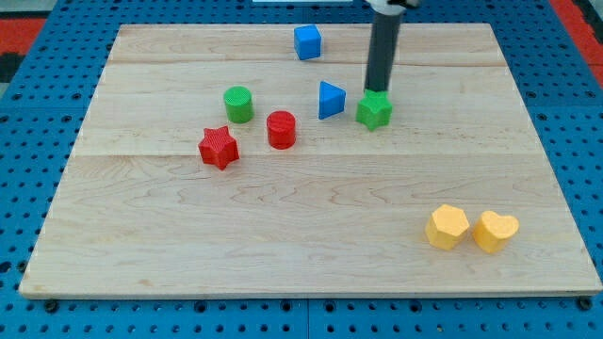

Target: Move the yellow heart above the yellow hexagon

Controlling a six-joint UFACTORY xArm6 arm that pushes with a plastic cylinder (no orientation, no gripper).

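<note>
The yellow heart [496, 231] lies near the view's bottom right, just to the right of the yellow hexagon [447, 226]; the two are touching or almost touching. My tip [377, 90] is far from both, up in the middle of the board, right at the top edge of the green star-like block [374, 110]. The rod rises from there to the view's top.
A blue triangle [330, 100] lies left of the green block. A blue cube [307, 42] is near the top. A green cylinder [238, 104], a red cylinder [281, 129] and a red star [219, 147] lie at centre-left. The wooden board [188, 245] sits on blue pegboard.
</note>
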